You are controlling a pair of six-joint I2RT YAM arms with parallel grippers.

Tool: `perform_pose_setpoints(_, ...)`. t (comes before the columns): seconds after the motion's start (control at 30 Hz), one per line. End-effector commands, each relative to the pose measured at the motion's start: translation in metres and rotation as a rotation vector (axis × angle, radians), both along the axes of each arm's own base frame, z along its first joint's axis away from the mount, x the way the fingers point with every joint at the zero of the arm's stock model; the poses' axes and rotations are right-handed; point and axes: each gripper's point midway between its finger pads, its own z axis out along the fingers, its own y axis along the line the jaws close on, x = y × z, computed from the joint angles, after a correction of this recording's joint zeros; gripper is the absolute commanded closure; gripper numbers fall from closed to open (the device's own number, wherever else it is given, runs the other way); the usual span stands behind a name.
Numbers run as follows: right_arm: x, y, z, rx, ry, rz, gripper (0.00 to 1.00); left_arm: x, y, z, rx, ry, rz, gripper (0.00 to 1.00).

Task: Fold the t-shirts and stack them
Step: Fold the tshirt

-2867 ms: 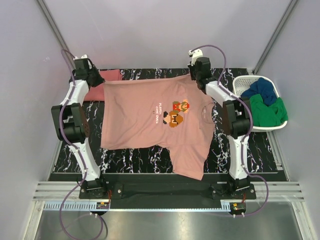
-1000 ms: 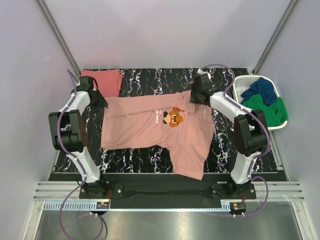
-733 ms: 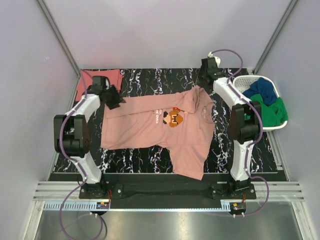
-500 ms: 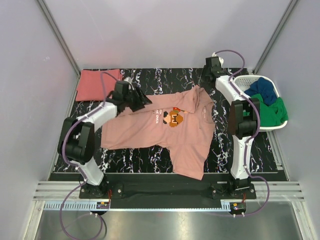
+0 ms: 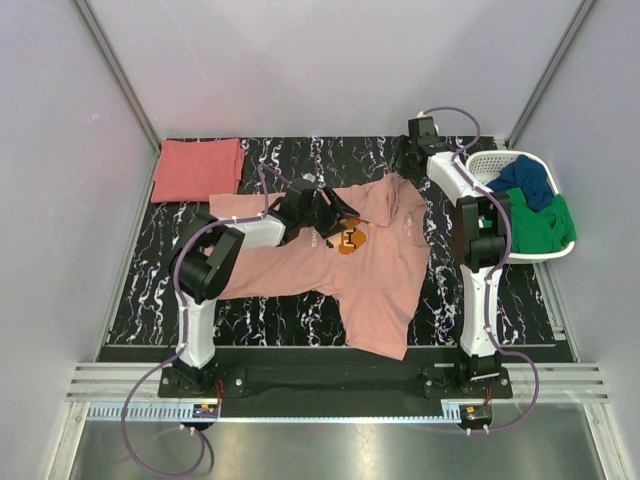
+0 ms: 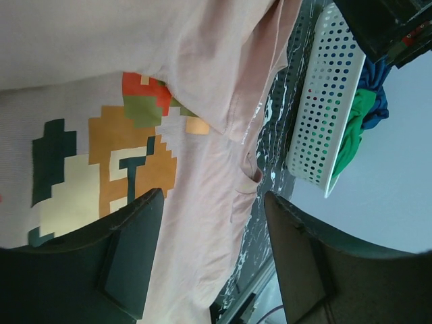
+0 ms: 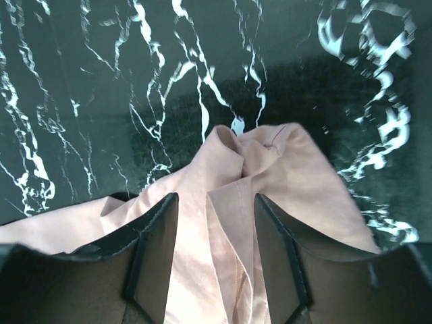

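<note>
Left tool and right tool gape, empty; folded pink t-shirt partly hides its print.

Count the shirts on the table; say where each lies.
2: the pale pink shirt spread across the middle, the folded coral-red shirt at the far left corner. The basket may hide more.

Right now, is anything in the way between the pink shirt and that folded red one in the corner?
Nothing visible does: the pink shirt's edge meets the folded red shirt at the far left corner.
</note>
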Motion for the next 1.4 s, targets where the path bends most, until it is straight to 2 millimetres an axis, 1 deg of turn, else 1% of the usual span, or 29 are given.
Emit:
perform_pose_setpoints(0.0,0.003,0.009,0.002,0.06,0.015,0.002,0.45,0.02,-0.024,0.032,-0.121,-0.069,0.029,0.33)
perform_pose_setpoints(0.07,0.002,0.008,0.0,0.059,0.016,0.0,0.46,0.022,-0.029,0.03,-0.12,-0.064,0.027,0.33)
perform_pose_setpoints(0.1,0.002,0.007,0.0,0.057,0.016,-0.002,0.48,0.023,-0.035,0.036,-0.125,-0.071,0.024,0.33)
perform_pose_setpoints(0.13,0.002,0.006,0.0,0.052,0.015,-0.009,0.48,0.024,-0.036,0.029,-0.116,-0.058,0.028,0.33)
perform_pose_setpoints(0.2,0.0,0.005,-0.003,0.052,0.027,-0.011,0.49,0.022,-0.041,0.027,-0.122,-0.043,0.033,0.33)
perform_pose_setpoints(0.27,0.0,0.007,-0.002,0.064,0.022,-0.007,0.51,0.023,-0.042,0.025,-0.124,-0.042,0.039,0.33)
perform_pose_setpoints(0.33,0.0,0.008,0.0,0.071,0.019,-0.009,0.56,0.023,-0.043,0.022,-0.122,-0.034,0.043,0.33)
perform_pose_setpoints(0.4,0.0,0.008,-0.003,0.067,0.024,-0.01,0.59,0.022,-0.044,0.021,-0.124,-0.031,0.042,0.33)
perform_pose_setpoints(0.43,0.001,0.007,-0.001,0.063,0.022,-0.014,0.59,0.023,-0.045,0.022,-0.127,-0.033,0.042,0.33)
perform_pose_setpoints(0.5,0.0,0.007,-0.004,0.061,0.031,-0.015,0.59,0.022,-0.046,0.021,-0.127,-0.027,0.043,0.33)
perform_pose_setpoints(0.53,0.0,0.007,-0.004,0.065,0.031,-0.014,0.64,0.021,-0.048,0.022,-0.13,-0.028,0.042,0.33)
perform_pose_setpoints(0.6,0.001,0.007,-0.001,0.065,0.025,-0.015,0.69,0.018,-0.052,0.025,-0.132,-0.027,0.039,0.33)
perform_pose_setpoints(0.63,0.0,0.006,0.0,0.062,0.023,-0.016,0.76,0.017,-0.053,0.022,-0.123,-0.02,0.041,0.33)
perform_pose_setpoints(0.67,0.001,0.006,0.002,0.058,0.019,-0.015,0.89,0.016,-0.057,0.023,-0.123,-0.017,0.038,0.33)
perform_pose_setpoints(0.73,0.0,0.004,0.007,0.047,0.014,-0.012,0.99,0.014,-0.057,0.016,-0.111,0.007,0.055,0.33)
perform_pose_setpoints(0.77,-0.002,0.005,0.013,0.046,0.009,-0.008,1.0,0.013,-0.058,0.015,-0.113,0.015,0.063,0.33)
perform_pose_setpoints(0.8,-0.004,0.004,0.016,0.041,0.007,-0.003,1.0,0.007,-0.061,0.01,-0.118,0.035,0.068,0.33)
perform_pose_setpoints(0.83,-0.008,0.002,0.015,0.037,0.017,-0.004,1.0,0.008,-0.061,0.011,-0.129,0.03,0.078,0.33)
perform_pose_setpoints(0.87,-0.011,0.002,0.027,0.038,-0.004,0.001,1.0,0.005,-0.063,0.011,-0.135,0.033,0.078,0.33)
perform_pose_setpoints(0.9,-0.014,0.001,0.029,0.035,-0.007,0.002,1.0,0.004,-0.062,0.008,-0.137,0.044,0.087,0.33)
perform_pose_setpoints(0.93,-0.02,0.001,0.036,0.035,-0.014,0.007,1.0,0.004,-0.063,0.009,-0.138,0.038,0.092,0.33)
perform_pose_setpoints(1.03,-0.031,-0.003,0.046,0.041,-0.02,-0.001,1.0,0.0,-0.069,0.013,-0.136,0.035,0.086,0.33)
perform_pose_setpoints(1.07,-0.034,-0.003,0.049,0.047,-0.023,-0.006,1.0,-0.002,-0.073,0.013,-0.135,0.035,0.081,0.33)
perform_pose_setpoints(1.13,-0.039,-0.009,0.055,0.03,-0.036,-0.029,1.0,-0.002,-0.078,0.015,-0.123,0.028,0.085,0.32)
perform_pose_setpoints(1.23,-0.044,-0.01,0.057,0.045,-0.035,-0.036,1.0,-0.004,-0.081,0.01,-0.103,0.033,0.101,0.32)
perform_pose_setpoints(1.27,-0.045,-0.009,0.058,0.052,-0.036,-0.033,1.0,-0.007,-0.082,0.005,-0.099,0.04,0.107,0.32)
perform_pose_setpoints(1.37,-0.048,-0.008,0.059,0.062,-0.032,-0.036,1.0,-0.006,-0.077,-0.005,-0.079,0.046,0.15,0.32)
